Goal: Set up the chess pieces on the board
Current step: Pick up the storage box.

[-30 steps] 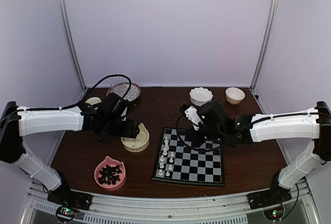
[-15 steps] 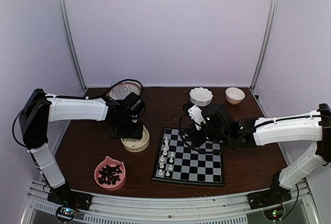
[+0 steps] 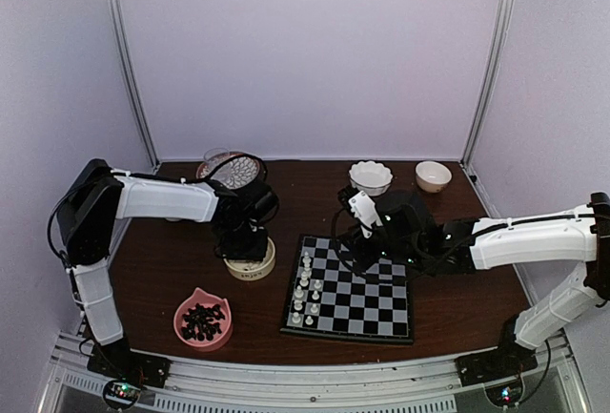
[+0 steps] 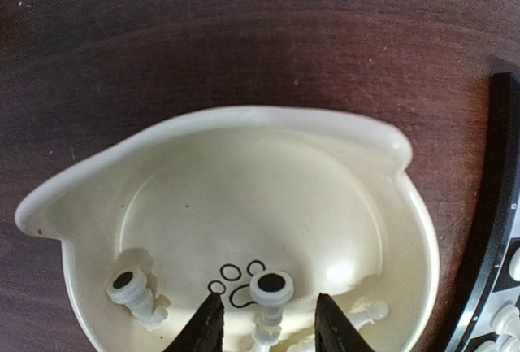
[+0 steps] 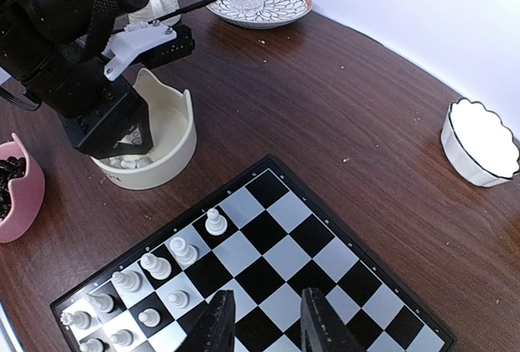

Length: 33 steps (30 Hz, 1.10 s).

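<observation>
Several white chess pieces [image 3: 305, 289] stand in two columns on the left side of the board [image 3: 367, 308], and the right wrist view shows them [image 5: 180, 252] on the board [image 5: 325, 271] as well. More pieces lie in the cream bowl [image 3: 250, 266]. My left gripper [image 3: 246, 241] reaches down into that bowl [image 4: 244, 116]. It [image 4: 270, 328] is open, with a finger on either side of one piece [image 4: 272, 285] and a gap showing on both sides. Other pieces [image 4: 132, 291] lie beside it. My right gripper [image 5: 266, 319] hovers open over the board's far side [image 3: 360, 246] with nothing in it.
A pink bowl [image 3: 202, 320] of dark pieces sits near the left front. A patterned plate [image 3: 232, 167] with a glass stands at the back left. A white scalloped bowl [image 3: 370, 176] and a small cream bowl [image 3: 433, 175] stand at the back right.
My left arm came down into the cream bowl, and its jaws narrowed around a piece. The right arm only shifted slightly.
</observation>
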Each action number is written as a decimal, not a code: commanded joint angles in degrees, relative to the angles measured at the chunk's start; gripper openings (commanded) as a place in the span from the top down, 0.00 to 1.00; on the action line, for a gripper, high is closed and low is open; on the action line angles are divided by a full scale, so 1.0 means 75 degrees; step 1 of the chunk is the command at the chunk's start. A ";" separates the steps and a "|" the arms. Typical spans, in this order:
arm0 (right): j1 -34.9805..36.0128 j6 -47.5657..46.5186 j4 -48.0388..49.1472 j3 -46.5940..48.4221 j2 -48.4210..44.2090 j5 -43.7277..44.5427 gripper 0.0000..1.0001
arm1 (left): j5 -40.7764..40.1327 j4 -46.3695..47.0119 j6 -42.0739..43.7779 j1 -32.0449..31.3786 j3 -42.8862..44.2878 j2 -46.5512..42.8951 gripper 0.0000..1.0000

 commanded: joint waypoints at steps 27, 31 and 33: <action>-0.0030 0.0068 0.0389 -0.0287 -0.0402 -0.0297 0.68 | -0.0098 0.0071 -0.0562 0.0204 0.0133 -0.0196 0.85; -0.0026 0.0096 0.0555 -0.0467 -0.0642 -0.0329 0.68 | -0.0124 0.0208 -0.0739 0.0204 -0.0020 -0.0941 0.86; -0.0032 0.0100 0.0713 -0.0592 -0.0780 -0.0460 0.67 | 0.0031 0.0623 -0.0828 0.0204 -0.0263 -0.1415 0.85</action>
